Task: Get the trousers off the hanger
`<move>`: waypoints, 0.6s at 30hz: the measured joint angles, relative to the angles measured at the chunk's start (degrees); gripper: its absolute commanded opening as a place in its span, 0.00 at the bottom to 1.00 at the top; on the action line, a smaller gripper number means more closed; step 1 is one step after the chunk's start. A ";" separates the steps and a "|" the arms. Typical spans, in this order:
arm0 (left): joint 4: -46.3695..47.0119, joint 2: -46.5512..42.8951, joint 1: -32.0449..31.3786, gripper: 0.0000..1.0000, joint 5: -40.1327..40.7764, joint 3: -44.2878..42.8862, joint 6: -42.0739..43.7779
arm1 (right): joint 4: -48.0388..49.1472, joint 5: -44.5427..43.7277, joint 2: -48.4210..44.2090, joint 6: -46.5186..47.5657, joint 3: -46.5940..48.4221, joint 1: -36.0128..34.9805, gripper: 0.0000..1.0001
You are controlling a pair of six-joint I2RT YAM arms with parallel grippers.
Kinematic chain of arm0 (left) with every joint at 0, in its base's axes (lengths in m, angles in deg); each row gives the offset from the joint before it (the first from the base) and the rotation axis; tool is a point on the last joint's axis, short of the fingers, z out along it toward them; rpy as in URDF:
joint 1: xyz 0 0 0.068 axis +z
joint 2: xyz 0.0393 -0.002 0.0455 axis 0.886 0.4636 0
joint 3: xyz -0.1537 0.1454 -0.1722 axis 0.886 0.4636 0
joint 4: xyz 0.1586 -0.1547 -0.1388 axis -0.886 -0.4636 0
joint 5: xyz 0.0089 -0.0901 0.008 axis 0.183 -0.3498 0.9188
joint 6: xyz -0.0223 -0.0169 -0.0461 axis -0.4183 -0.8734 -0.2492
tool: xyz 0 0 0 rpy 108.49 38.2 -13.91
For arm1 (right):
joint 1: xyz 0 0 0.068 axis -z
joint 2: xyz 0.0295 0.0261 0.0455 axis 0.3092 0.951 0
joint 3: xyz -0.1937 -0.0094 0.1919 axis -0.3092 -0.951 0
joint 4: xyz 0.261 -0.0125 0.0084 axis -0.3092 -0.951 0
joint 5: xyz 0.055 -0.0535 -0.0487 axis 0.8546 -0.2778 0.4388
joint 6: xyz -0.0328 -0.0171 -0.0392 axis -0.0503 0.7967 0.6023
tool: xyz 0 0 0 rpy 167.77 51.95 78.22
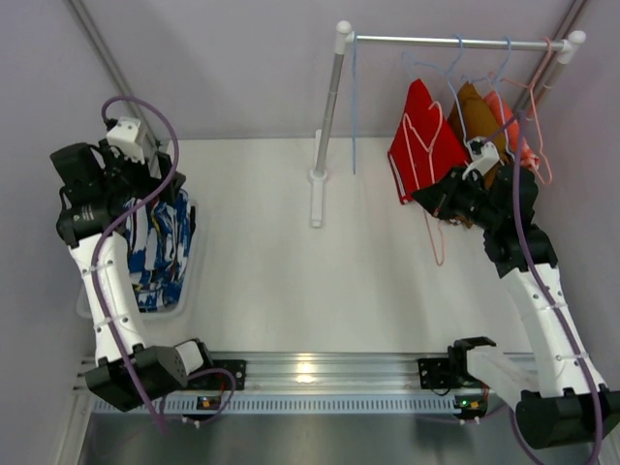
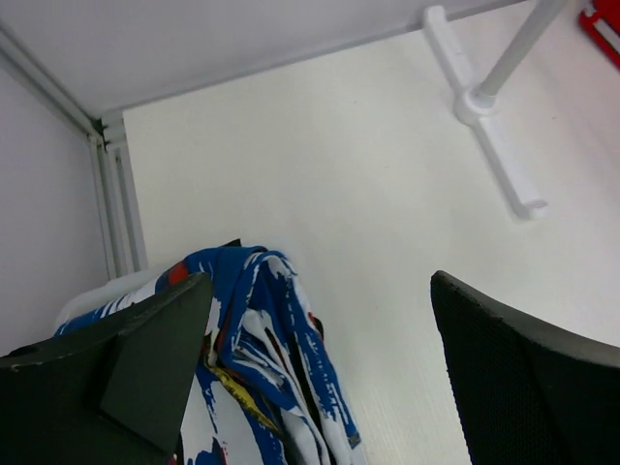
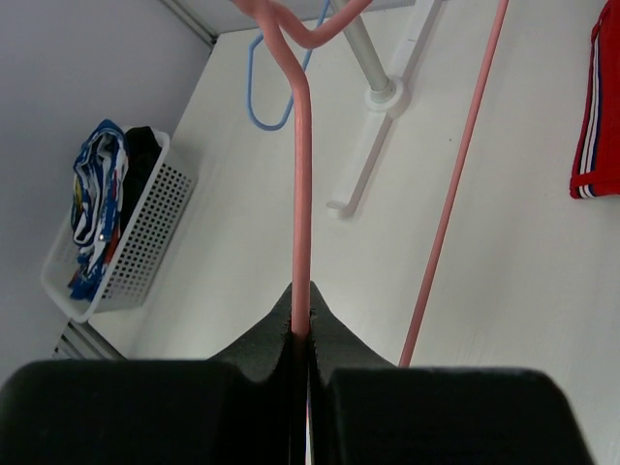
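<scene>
Red trousers (image 1: 418,145), brown trousers (image 1: 473,114) and orange-red trousers (image 1: 504,114) hang on hangers from the rack rod (image 1: 436,41). My right gripper (image 1: 426,197) is shut on the thin bar of an empty pink hanger (image 3: 301,194), in front of the red trousers (image 3: 593,116). The blue patterned trousers (image 1: 160,247) lie in the white basket (image 1: 184,291) at the left, with the black trousers (image 3: 145,160) beside them. My left gripper (image 2: 320,291) is open and empty well above the blue patterned trousers (image 2: 262,329).
An empty blue hanger (image 1: 354,107) hangs at the rod's left end beside the rack post (image 1: 325,126). The post's white foot (image 2: 489,136) lies on the table. The booth walls stand close at the left and right.
</scene>
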 measured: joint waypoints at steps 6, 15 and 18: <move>-6.12 -2.82 -0.26 0.99 -4.31 -5.79 -0.66 | -1.07 0.20 -1.42 -1.46 2.10 -0.02 0.00; -8.83 -0.87 -0.63 0.99 -6.32 -7.98 -3.89 | 1.22 1.60 18.73 -7.58 22.16 -0.83 0.00; -8.74 -0.92 -0.70 0.99 -6.40 -8.02 -5.33 | 1.38 1.18 26.47 -8.04 30.27 -1.75 0.00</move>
